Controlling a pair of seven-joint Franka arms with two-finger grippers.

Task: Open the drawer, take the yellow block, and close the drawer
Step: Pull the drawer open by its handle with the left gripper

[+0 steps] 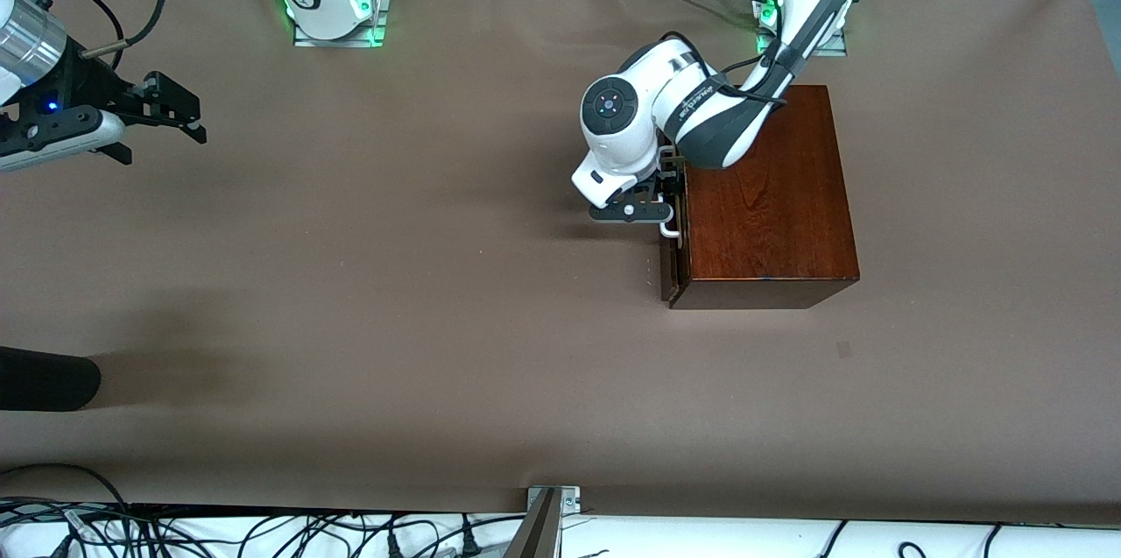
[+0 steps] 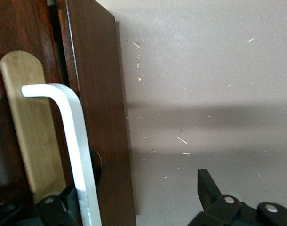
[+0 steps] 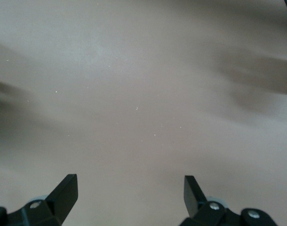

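Observation:
The dark reddish-brown wooden box [image 1: 762, 199] stands toward the left arm's end of the table. Its drawer [image 1: 673, 273] faces the right arm's end and looks shut or barely ajar. The white bar handle [image 1: 670, 231] runs along the dark front [image 2: 99, 117]; it also shows in the left wrist view [image 2: 70, 127]. My left gripper [image 1: 666, 206] [image 2: 129, 193] is open at the drawer front, with one finger [image 2: 207, 188] out over the table and the other [image 2: 51, 207] past the handle. The yellow block is hidden. My right gripper [image 1: 175, 116] [image 3: 129, 186] is open and empty and waits.
A pale wooden strip [image 2: 21, 127] lies against the drawer front beside the handle. A dark rounded object [image 1: 44, 378] juts in at the right arm's end, nearer the camera. A metal bracket [image 1: 547, 510] sits at the table's near edge. Brown table [image 1: 394, 278] spreads in front of the drawer.

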